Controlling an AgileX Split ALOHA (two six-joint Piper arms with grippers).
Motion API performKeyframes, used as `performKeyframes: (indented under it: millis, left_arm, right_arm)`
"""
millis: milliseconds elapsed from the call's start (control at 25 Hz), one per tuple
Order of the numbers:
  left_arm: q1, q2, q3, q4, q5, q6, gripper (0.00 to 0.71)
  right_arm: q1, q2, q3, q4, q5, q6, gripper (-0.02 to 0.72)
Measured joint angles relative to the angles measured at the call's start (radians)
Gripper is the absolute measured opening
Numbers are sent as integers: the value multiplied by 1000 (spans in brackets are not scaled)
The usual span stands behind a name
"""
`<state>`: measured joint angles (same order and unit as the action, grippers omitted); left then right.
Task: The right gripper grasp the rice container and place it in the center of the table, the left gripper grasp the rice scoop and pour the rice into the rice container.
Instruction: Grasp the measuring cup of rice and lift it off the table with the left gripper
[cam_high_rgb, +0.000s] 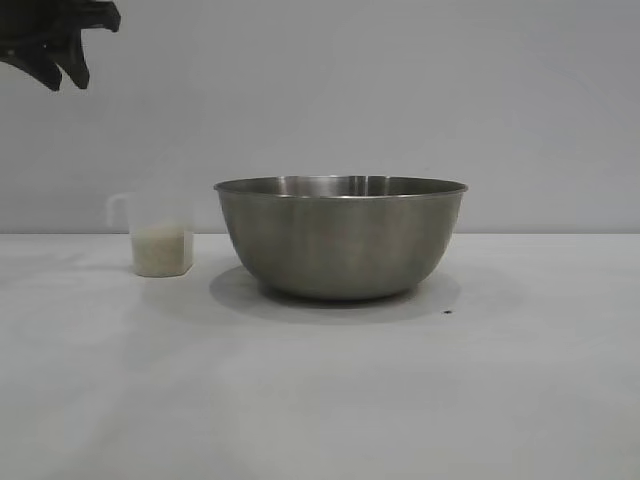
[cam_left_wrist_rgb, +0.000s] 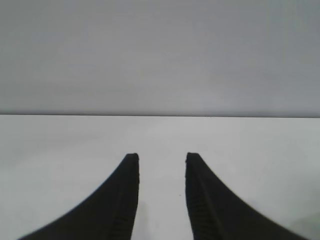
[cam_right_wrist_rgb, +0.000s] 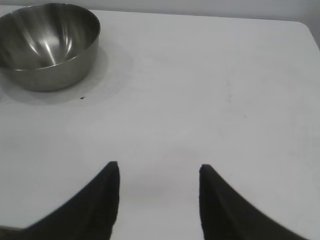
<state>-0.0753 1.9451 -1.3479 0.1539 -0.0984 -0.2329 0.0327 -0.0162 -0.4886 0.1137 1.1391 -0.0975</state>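
The rice container (cam_high_rgb: 342, 238), a large steel bowl, stands upright on the white table (cam_high_rgb: 320, 400) near the middle. To its left stands the rice scoop (cam_high_rgb: 160, 237), a small clear cup with white rice (cam_high_rgb: 161, 250) in its lower part. My left gripper (cam_high_rgb: 62, 62) hangs high at the upper left, well above the scoop. In its wrist view the left gripper (cam_left_wrist_rgb: 161, 159) is open with only bare table between the fingers. My right gripper (cam_right_wrist_rgb: 159, 169) is open and empty over bare table, with the rice container (cam_right_wrist_rgb: 47, 45) far off; it is outside the exterior view.
A small dark speck (cam_high_rgb: 447, 311) lies on the table just right of the bowl. A plain pale wall (cam_high_rgb: 400, 90) closes the back. The table's rounded far corner (cam_right_wrist_rgb: 305, 27) shows in the right wrist view.
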Motion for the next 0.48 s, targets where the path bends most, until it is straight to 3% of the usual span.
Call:
performKeyframes:
  millis: [240, 480]
  left_arm:
    - [0, 2, 143, -9, -227, 0, 233]
    - [0, 8, 265, -100, -352, 52, 233]
  right_arm:
    - [0, 0, 0, 0, 0, 0, 315]
    - [0, 0, 0, 0, 2, 0, 315]
